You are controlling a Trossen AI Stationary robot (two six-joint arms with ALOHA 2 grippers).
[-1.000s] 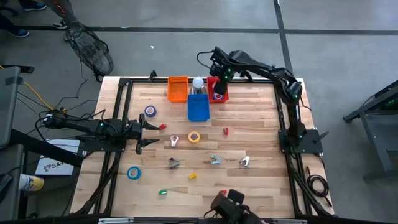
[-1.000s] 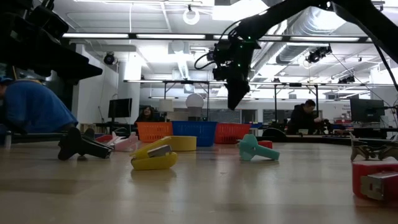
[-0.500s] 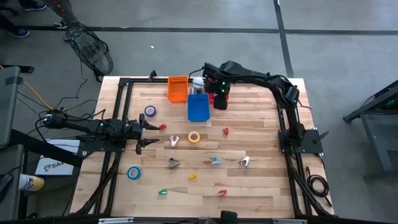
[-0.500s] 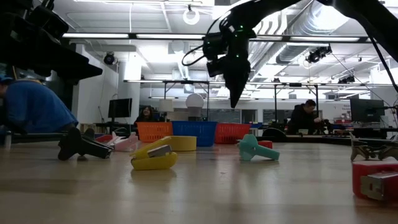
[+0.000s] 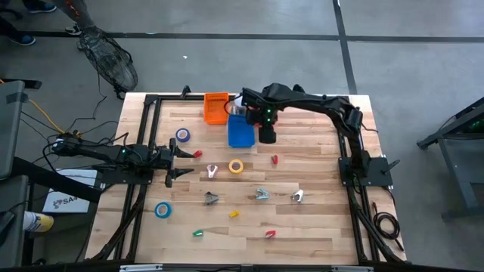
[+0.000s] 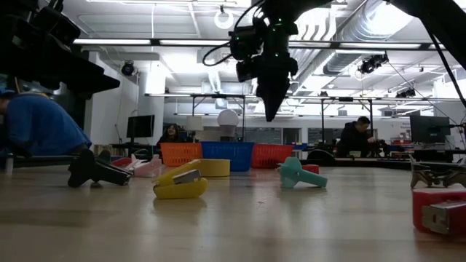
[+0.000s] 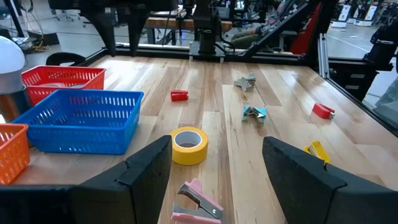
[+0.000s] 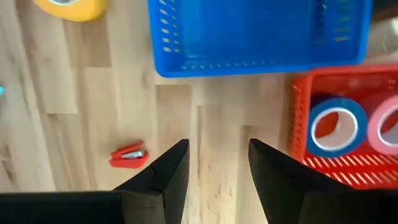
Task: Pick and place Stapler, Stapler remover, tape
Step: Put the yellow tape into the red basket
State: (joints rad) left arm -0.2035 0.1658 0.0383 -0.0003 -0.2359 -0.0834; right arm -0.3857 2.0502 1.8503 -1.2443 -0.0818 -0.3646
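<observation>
The high camera hangs far above and looks straight down, taking in the whole wooden surface [image 5: 302, 227], both arms and the floor around. The low camera sits at surface level, close to the nearest items, facing level across into the room. The left wrist camera looks forward past the left hand [image 7: 214, 165] over most of the surface. The right wrist camera looks down from close above, past the right hand [image 8: 217, 165]. The blue basket [image 5: 240, 131] beside the right hand appears in all four views.
</observation>
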